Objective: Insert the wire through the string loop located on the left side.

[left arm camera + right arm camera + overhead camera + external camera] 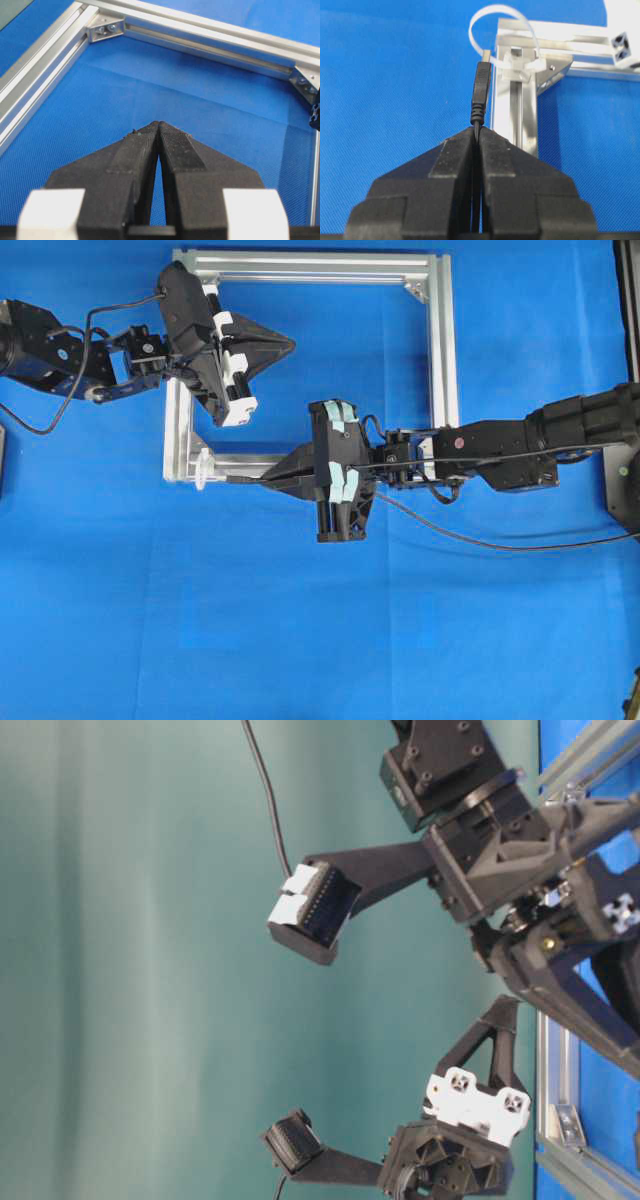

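Note:
My right gripper (268, 478) (478, 129) is shut on the wire (470, 537), a thin black cable, just behind its dark plug (482, 92). The plug points at the string loop (472, 30) (204, 468), a small whitish ring tied to the frame's near left corner. The plug's metal tip sits right at the ring's lower left edge; I cannot tell whether it has entered. The cable trails off to the right across the mat. My left gripper (290, 342) (159, 123) is shut and holds nothing; it hovers over the mat inside the frame's upper left part.
A square silver aluminium frame (440, 360) (200, 45) (515, 110) lies on the blue mat (300, 640), with triangular corner brackets (106, 27). The left arm's own black cable (60, 410) loops beside it. Dark fixtures stand at the right edge (625, 485).

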